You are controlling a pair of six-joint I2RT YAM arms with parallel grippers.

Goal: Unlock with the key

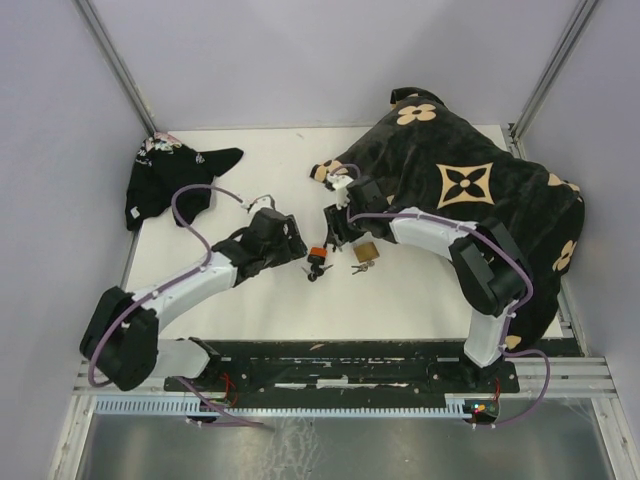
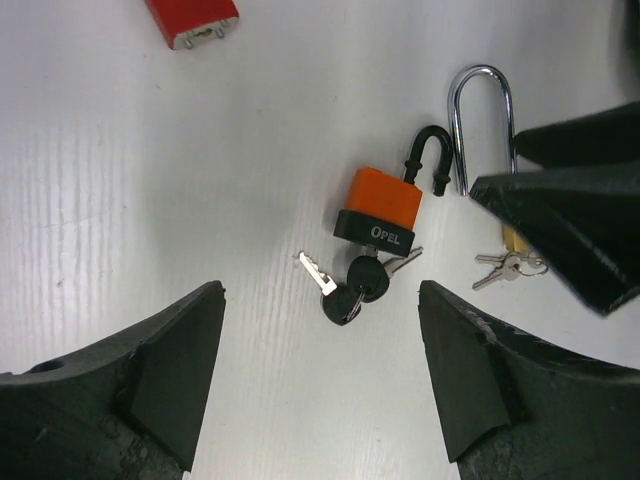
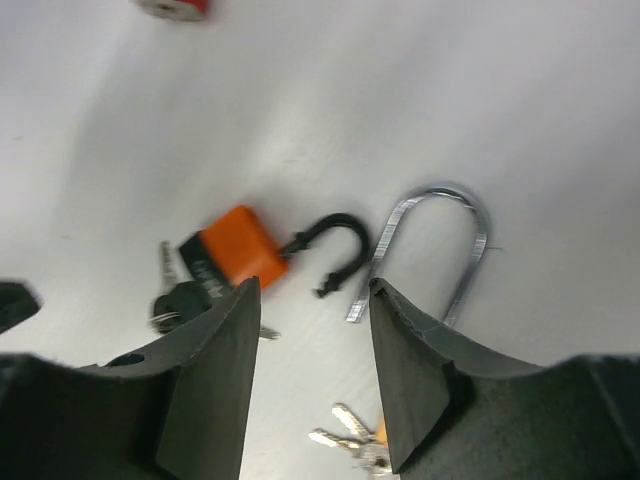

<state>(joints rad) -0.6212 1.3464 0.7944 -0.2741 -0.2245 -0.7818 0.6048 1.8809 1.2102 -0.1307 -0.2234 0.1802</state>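
An orange padlock (image 2: 380, 208) with a black base lies on the white table; its black shackle (image 2: 428, 155) stands sprung open. A bunch of black-headed keys (image 2: 355, 285) sits at its base, one seemingly in the keyhole. My left gripper (image 2: 320, 340) is open and empty, just short of the keys. My right gripper (image 3: 313, 290) is open and empty above the gap between the orange padlock (image 3: 235, 250) and a silver shackle (image 3: 440, 240). In the top view the padlock (image 1: 318, 253) lies between the two grippers.
The silver shackle (image 2: 480, 120) belongs to a brass padlock (image 1: 364, 252) with small silver keys (image 2: 508, 266). A red object (image 2: 192, 18) lies further off. A black flower-patterned bag (image 1: 470, 180) fills the back right; a dark cloth (image 1: 170, 175) lies back left.
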